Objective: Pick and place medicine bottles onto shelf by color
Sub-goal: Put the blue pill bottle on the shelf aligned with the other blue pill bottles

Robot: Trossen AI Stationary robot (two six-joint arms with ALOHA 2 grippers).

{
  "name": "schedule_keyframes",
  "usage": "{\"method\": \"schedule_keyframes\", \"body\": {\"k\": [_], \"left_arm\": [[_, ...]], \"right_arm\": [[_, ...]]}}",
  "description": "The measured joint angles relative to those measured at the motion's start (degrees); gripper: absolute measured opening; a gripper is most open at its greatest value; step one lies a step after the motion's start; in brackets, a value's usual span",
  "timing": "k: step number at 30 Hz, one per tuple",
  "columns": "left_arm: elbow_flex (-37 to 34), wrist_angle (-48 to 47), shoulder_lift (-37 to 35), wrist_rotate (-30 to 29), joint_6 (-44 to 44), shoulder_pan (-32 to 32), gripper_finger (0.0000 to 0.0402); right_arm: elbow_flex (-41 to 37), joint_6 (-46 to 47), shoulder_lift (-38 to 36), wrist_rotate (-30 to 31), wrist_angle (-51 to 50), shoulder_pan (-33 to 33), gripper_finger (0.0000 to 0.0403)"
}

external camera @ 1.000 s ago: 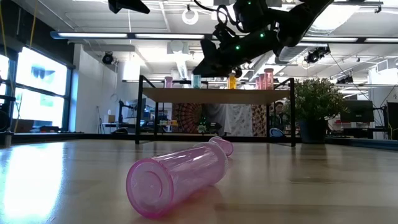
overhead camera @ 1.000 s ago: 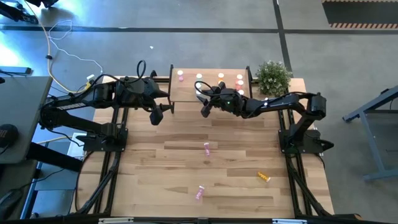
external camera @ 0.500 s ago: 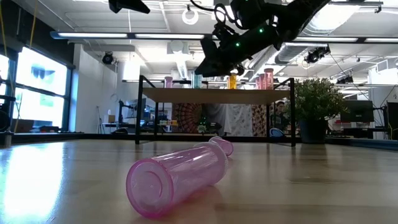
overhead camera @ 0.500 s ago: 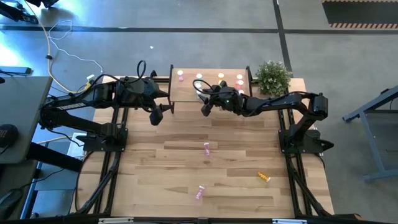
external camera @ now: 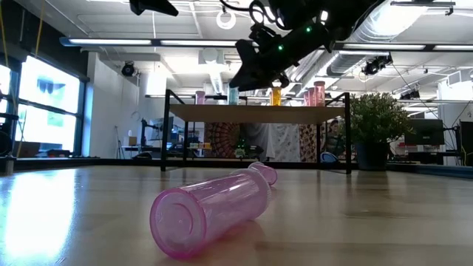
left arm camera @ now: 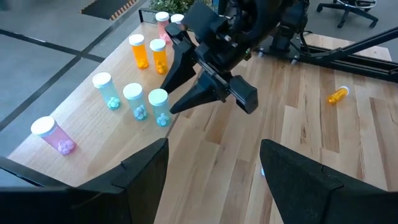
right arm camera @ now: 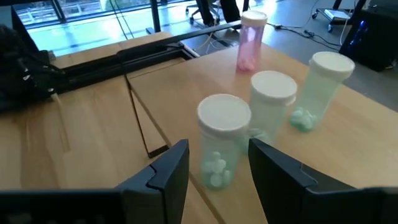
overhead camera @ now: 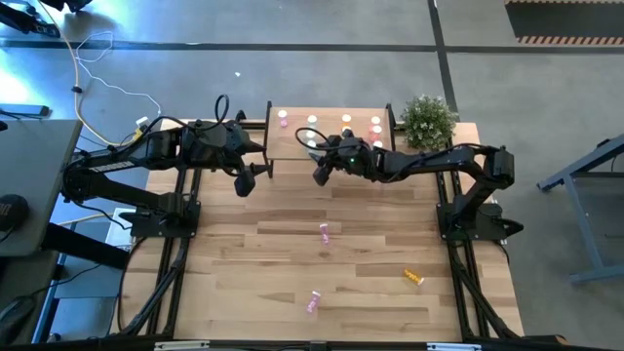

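The shelf (overhead camera: 292, 146) stands at the table's far edge. On it stand upright medicine bottles: a pink one (left arm camera: 56, 134), three pale green ones (left arm camera: 135, 101), two orange ones (left arm camera: 149, 53) and some salmon ones (left arm camera: 163, 22). My right gripper (overhead camera: 320, 175) hovers open at the shelf's near edge. Its fingers stand just short of the nearest green bottle (right arm camera: 222, 140) and a little above it. My left gripper (overhead camera: 244, 183) waits open by the shelf's left end. Two pink bottles (overhead camera: 324, 232) (overhead camera: 313, 301) and an orange one (overhead camera: 415, 278) lie on their sides on the table.
A small potted plant (overhead camera: 427, 119) stands at the shelf's right end. The shelf's black frame legs (external camera: 164, 129) rise from the table at the far edge. The wide middle and near part of the table bears only the three lying bottles.
My right gripper has barely moved at the shelf's near edge. It has stayed open. The bottles have not moved.
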Motion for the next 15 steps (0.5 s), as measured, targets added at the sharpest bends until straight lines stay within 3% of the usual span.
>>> {"method": "schedule_keyframes", "body": {"k": [15], "left_arm": [[0.0,0.0,0.0,0.0,0.0,0.0,0.0245]], "right_arm": [[0.0,-0.1,0.0,0.6,0.0,0.0,0.0158]]}}
